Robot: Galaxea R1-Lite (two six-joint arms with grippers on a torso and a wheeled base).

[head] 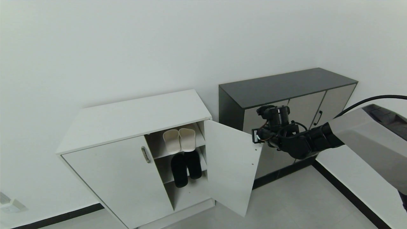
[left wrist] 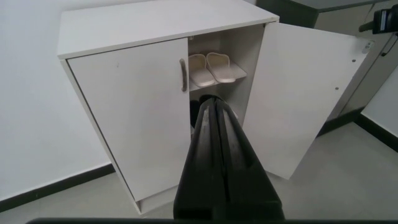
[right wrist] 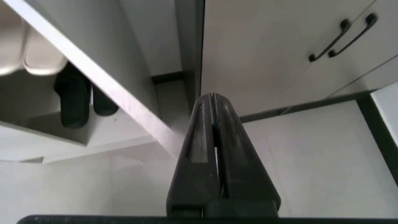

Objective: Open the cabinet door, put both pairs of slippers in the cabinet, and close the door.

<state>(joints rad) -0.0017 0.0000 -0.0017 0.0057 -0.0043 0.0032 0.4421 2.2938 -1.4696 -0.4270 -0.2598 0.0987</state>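
The white cabinet (head: 133,117) has its right door (head: 230,165) swung open and its left door (head: 117,181) closed. A cream pair of slippers (head: 179,140) lies on the upper shelf, and a black pair of slippers (head: 186,168) lies on the shelf below. My right gripper (head: 255,135) is shut and empty at the open door's top outer corner; in the right wrist view its tips (right wrist: 212,99) hang just beyond the door's edge (right wrist: 124,93). My left gripper (left wrist: 212,102) is shut and empty. It is held back in front of the cabinet opening and hides part of the black slippers (left wrist: 194,115).
A dark grey cabinet (head: 286,86) with light doors and black handles (right wrist: 342,37) stands right of the white one, just behind the open door. A black skirting runs along the walls. Bare tiled floor (head: 286,203) lies in front of both cabinets.
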